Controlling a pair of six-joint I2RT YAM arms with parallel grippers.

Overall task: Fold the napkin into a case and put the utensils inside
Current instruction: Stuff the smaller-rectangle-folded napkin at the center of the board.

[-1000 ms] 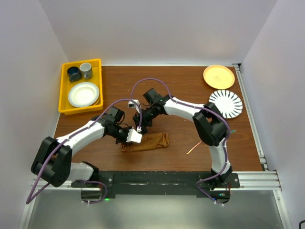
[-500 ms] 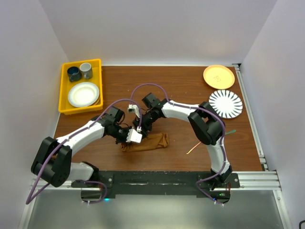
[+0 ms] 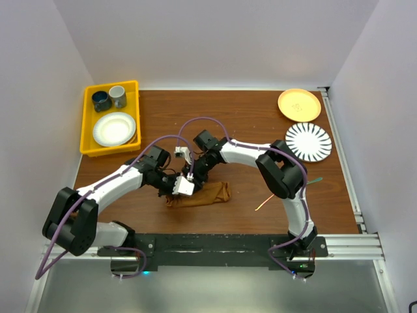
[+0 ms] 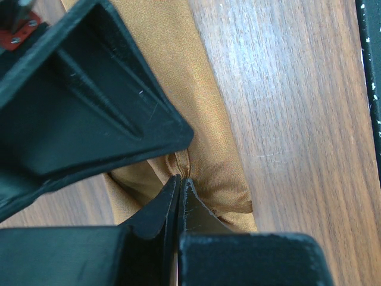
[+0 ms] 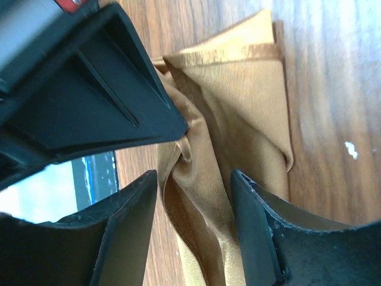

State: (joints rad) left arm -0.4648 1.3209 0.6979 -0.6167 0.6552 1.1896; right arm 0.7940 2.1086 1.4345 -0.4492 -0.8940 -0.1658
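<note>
Our right pincer [image 5: 190, 199] has dropped closer, spread astride the bunched napkin [image 3: 210, 193] on the tabletop [image 3: 260, 124]. Our left pincer [image 4: 180, 186] pinches its fold, so we judge the next fold ready.

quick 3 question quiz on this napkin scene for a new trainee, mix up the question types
1. True or false: the left fingers are pinched shut on the napkin.
2. Fill the gap: the right fingers, either side of a napkin fold, are ____.
3. Where is the thin copper utensil?
A. inside the napkin
B. on the table, right of the napkin
C. held in the right fingers

Key: 1 true; 2 open; 3 B
</note>
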